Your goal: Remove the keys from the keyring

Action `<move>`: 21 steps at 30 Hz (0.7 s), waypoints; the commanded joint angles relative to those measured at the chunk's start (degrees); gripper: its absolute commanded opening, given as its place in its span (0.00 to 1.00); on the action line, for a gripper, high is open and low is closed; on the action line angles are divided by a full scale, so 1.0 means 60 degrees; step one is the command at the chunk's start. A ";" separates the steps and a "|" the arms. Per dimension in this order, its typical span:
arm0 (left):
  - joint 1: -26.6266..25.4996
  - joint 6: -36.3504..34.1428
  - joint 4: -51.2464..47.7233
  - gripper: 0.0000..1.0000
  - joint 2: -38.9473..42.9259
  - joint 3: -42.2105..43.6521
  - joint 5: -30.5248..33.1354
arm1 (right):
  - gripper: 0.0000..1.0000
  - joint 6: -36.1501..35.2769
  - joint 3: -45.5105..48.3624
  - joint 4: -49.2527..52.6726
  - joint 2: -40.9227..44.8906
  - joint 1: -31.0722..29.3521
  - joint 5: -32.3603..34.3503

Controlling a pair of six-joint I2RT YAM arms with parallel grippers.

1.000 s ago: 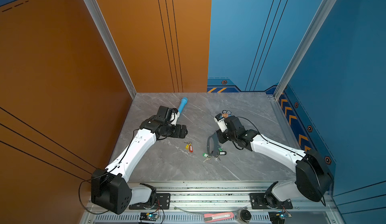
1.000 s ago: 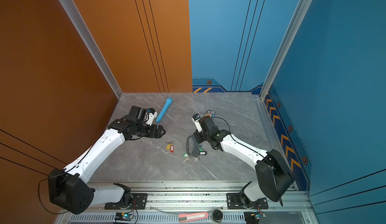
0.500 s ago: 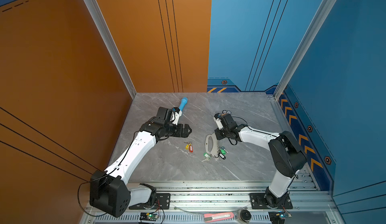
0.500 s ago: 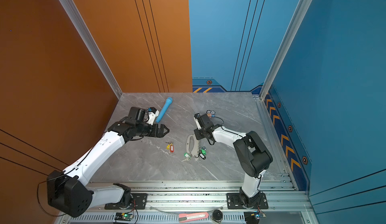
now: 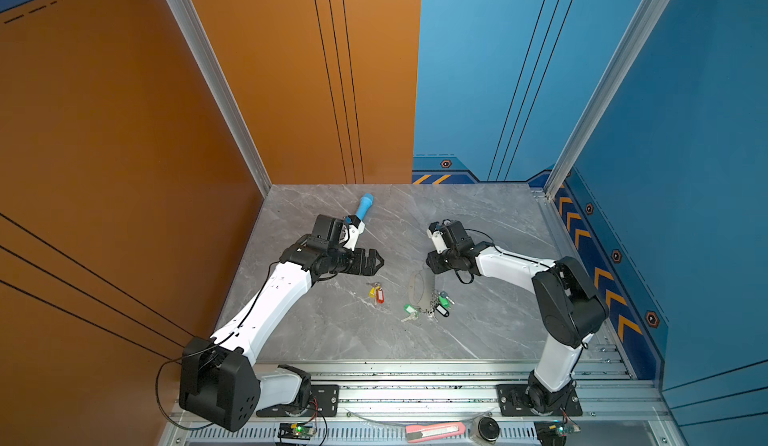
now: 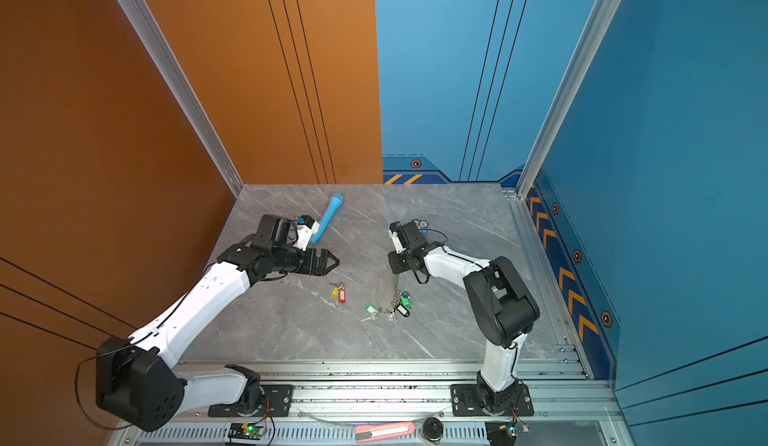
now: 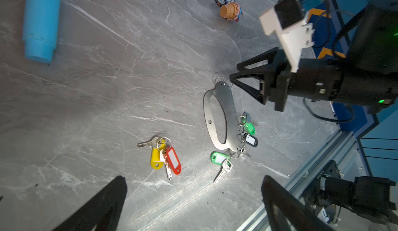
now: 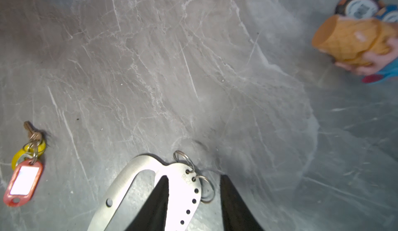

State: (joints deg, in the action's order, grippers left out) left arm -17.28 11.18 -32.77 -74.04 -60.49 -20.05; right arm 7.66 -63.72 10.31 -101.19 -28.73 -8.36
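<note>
1. Right pincer [image 5: 433, 264] is hovering with jaws apart at one end of the keyring [image 5: 417, 290] in both top views; left pincer [image 5: 376, 262] is gaping wide, holding nothing.
2. Left wrist: yellow and red keys [image 7: 165, 156] are lying loose near the keyring [image 7: 230, 109]; green and black ones are clustering at its edge.
3. Right wrist: jaws are straddling the keyring's [image 8: 127, 180] holed edge, not clamping.

The keyring [image 7: 207, 113] is flat brushed metal, dull grey with a soft sheen. In both top views the keys [image 5: 377, 293] at its 9 o'clock are shiny silver metal with glossy plastic tags. The tube [image 5: 364, 207] at 11 o'clock is smooth matt plastic. The table [image 5: 332, 331] looks like smooth veined stone.
</note>
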 commanded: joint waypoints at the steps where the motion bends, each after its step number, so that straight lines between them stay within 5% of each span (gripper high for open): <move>1: 0.0323 -0.1244 -0.0412 0.98 0.0158 -0.0087 0.0879 | 0.54 -0.0447 0.0547 0.0496 0.1503 0.0432 -0.0697; 8: 0.1205 -0.2392 0.1394 0.98 0.0291 0.1218 0.1939 | 0.83 -0.1526 0.2886 0.0042 0.4487 0.2145 -0.0816; 10: 0.1406 -0.2418 0.2201 0.98 0.0218 0.1616 0.2211 | 1.00 -0.1526 0.3633 -0.0517 0.5206 0.2883 -0.0524; 15: 0.1560 -0.2526 0.4725 0.98 -0.0010 0.2943 0.3004 | 1.00 -0.1171 0.5568 -0.3044 0.6166 0.4025 0.0723; 21: 0.1776 -0.2449 0.8031 0.98 -0.0662 0.4473 0.3250 | 1.00 -0.1033 0.7133 -0.6142 0.5602 0.4266 0.2015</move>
State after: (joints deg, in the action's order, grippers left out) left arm -7.66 -3.25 1.61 -76.55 -36.75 -2.50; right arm 0.43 -23.07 -12.82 -65.76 -3.95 -1.26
